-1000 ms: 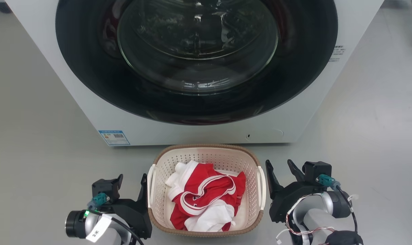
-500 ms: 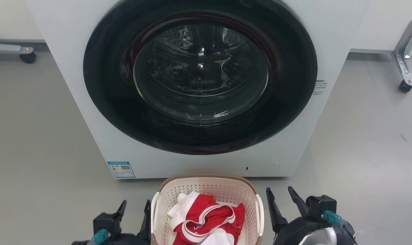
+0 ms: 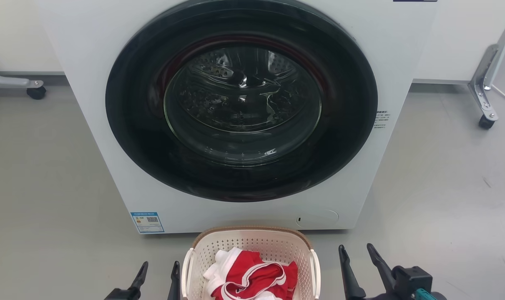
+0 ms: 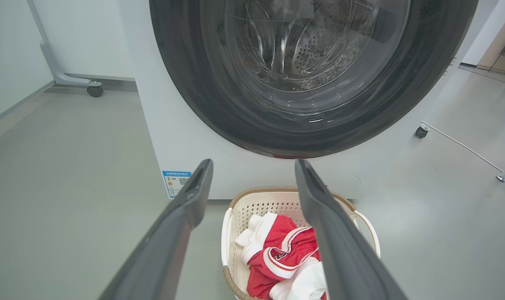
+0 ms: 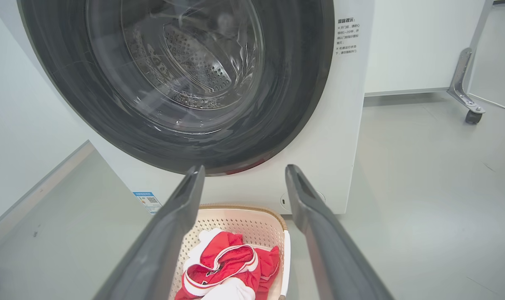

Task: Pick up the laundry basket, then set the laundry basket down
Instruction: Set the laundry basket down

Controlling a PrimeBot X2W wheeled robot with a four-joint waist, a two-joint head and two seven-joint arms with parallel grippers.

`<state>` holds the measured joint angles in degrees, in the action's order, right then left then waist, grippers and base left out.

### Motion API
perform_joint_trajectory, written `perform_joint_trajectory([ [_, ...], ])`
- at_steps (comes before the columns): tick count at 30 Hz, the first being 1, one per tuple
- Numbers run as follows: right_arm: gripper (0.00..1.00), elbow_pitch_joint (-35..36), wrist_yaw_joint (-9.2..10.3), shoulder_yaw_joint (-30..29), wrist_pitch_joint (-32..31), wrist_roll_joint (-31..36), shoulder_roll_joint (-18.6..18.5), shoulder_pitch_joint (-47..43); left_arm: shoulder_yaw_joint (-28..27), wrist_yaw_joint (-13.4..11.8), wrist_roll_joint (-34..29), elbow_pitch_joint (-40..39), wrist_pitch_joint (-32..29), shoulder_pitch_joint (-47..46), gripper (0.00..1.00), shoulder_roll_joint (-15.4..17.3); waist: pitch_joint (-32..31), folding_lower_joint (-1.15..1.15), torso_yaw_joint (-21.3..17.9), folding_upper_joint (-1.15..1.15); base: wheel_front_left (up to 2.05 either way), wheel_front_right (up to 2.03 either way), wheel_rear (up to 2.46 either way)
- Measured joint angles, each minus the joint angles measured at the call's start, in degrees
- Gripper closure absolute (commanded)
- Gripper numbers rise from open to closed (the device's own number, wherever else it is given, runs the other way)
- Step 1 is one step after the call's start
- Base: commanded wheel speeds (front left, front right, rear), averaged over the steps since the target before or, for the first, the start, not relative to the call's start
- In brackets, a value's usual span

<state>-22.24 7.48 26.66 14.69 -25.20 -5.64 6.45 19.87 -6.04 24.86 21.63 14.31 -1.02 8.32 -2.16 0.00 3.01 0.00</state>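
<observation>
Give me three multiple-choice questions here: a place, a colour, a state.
1. The laundry basket sits: A) inside the drum B) on the floor before the washing machine C) on top of it.
2. The clothes in it are: A) blue B) red and white C) black.
3. The left hand and right hand are: A) shut on handles B) shut on clothes C) open.
Answers: B, it rests at the machine's foot; B, red cloth, white trim; C, both spread wide in the wrist views.
</observation>
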Motion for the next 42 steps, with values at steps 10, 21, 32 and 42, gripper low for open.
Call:
perform_joint_trajectory([
  [10, 0.00, 8.1, 0.00, -3.8, 0.0, 4.9, 1.1, -6.6, -1.9, -0.5, -1.5, -7.0, 0.0, 4.5, 0.00, 0.3, -0.6, 0.00, 0.0, 0.00, 0.00, 0.00, 0.00],
  [21, 0.00, 13.8, 0.00, -6.6, 0.0, 9.2, 1.8, -10.4, -4.4, -0.6, -3.4, -11.5, 0.0, 8.4, 0.00, 0.1, -0.7, 0.01, -0.3, 0.00, 0.00, 0.00, 0.00],
  [32, 0.00, 16.4, 0.00, -7.6, 0.0, 11.5, 2.2, -11.8, -5.2, -0.6, -4.3, -13.5, 0.0, 9.1, 0.00, -0.6, -0.3, 0.01, -0.5, 0.00, 0.00, 0.00, 0.00],
  [42, 0.00, 17.2, 0.00, -8.0, 0.0, 12.3, 2.5, -11.8, -5.9, -1.0, -4.6, -14.3, 0.0, 9.5, 0.00, -1.1, 0.0, 0.00, -0.4, 0.00, 0.00, 0.00, 0.00],
])
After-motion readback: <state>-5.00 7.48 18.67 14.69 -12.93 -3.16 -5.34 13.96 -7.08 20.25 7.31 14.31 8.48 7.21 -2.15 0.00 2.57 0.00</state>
